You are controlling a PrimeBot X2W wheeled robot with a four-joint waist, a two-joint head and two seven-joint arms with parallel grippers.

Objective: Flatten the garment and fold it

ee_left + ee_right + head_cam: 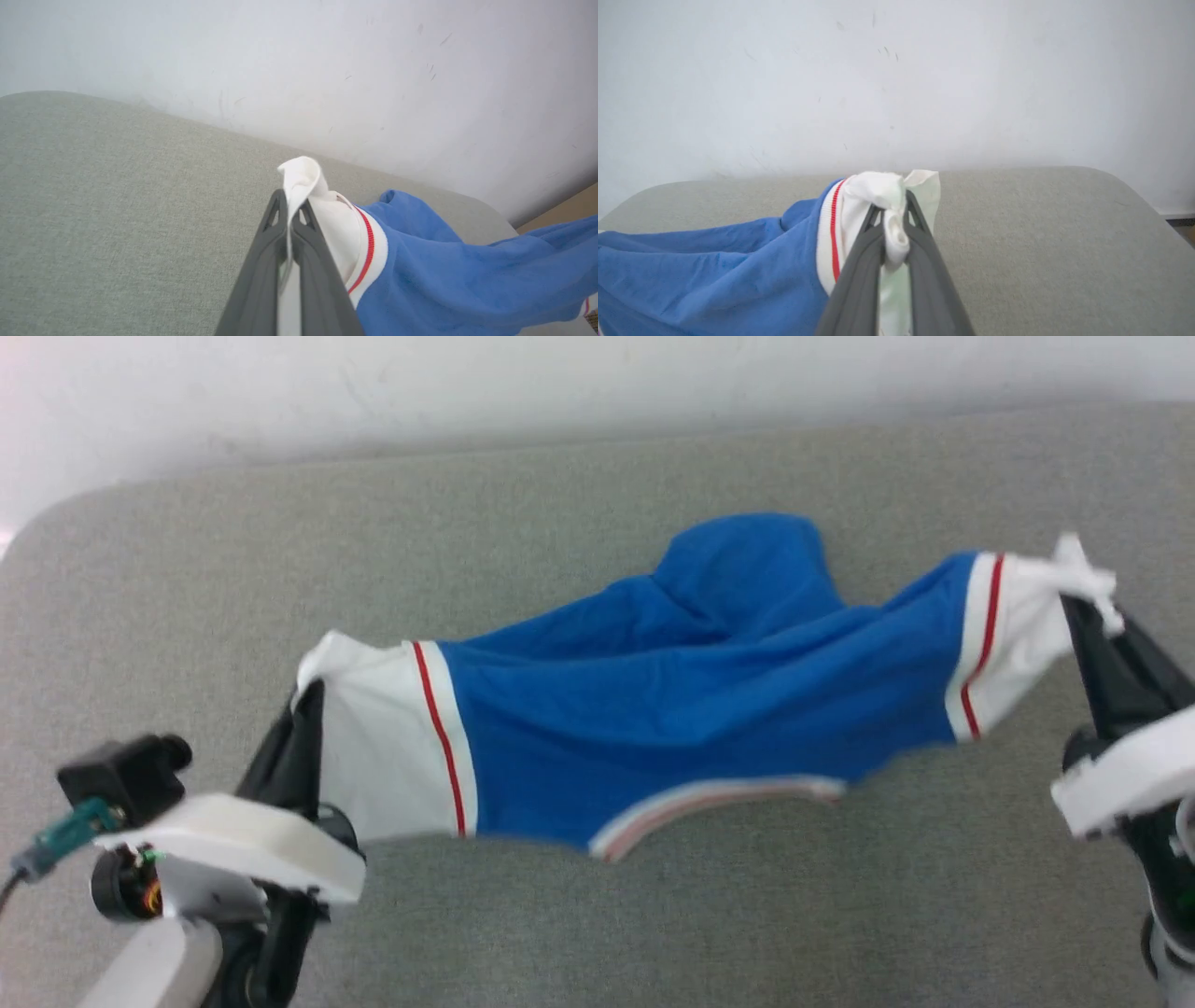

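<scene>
The garment is a royal-blue shirt with white sleeves and red-striped trim, stretched between my two grippers above the grey surface. My left gripper is shut on the white left sleeve; in the left wrist view its fingers pinch a fold of white cloth, with the garment trailing right. My right gripper is shut on the bunched white right sleeve; the right wrist view shows the gripper clamping a wad of white fabric, the blue body of the garment hanging left. The blue middle sags, with a hump rising at the back.
A grey fabric-covered table with rounded corners lies under the shirt. A white wall runs along its far edge. A strip of tan floor shows beyond the table's corner in the left wrist view.
</scene>
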